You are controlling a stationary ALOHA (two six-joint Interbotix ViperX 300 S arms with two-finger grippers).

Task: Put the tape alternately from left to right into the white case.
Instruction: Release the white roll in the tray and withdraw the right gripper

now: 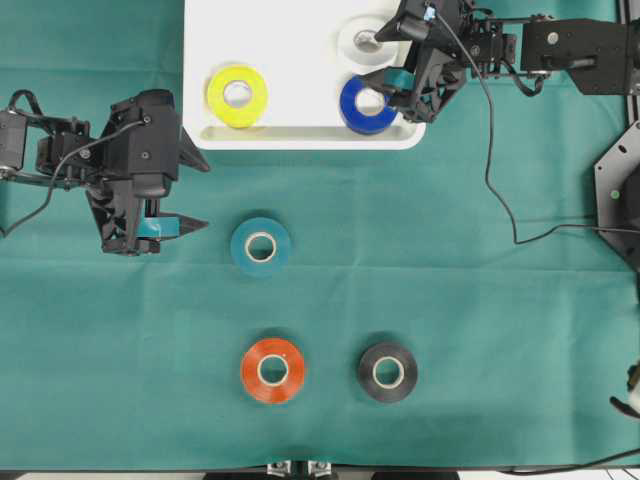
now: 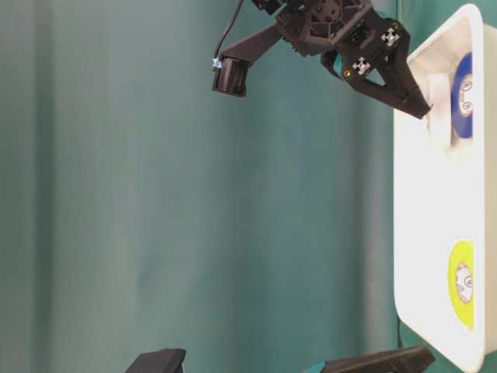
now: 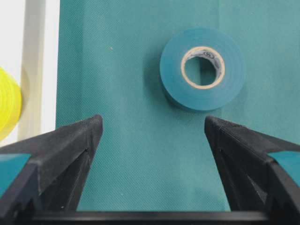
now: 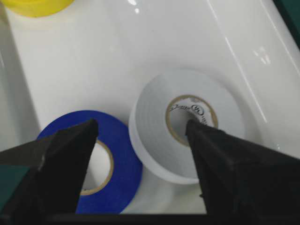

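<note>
**Three rolls cased, three waiting on the cloth**

Inside the white case [image 1: 300,130] at the far edge of the surface, the white roll [image 1: 362,38] and blue roll [image 1: 366,104] are lying side by side near its right end, with the yellow roll [image 1: 237,95] toward its left. The right claw [image 1: 387,54] is hanging spread over the white and blue pair, pinching nothing, so a right-side drop looks complete.

By the alternating order, the left arm's turn seems next. The left claw [image 1: 196,194] is hovering wide apart and empty near the left edge, facing the teal roll [image 1: 261,246] lying flat close ahead. It needs to straddle that roll and pinch it.

Nearer the front edge, the red-orange roll [image 1: 273,370] and black roll [image 1: 387,372] are resting well clear, blocking nothing.
</note>
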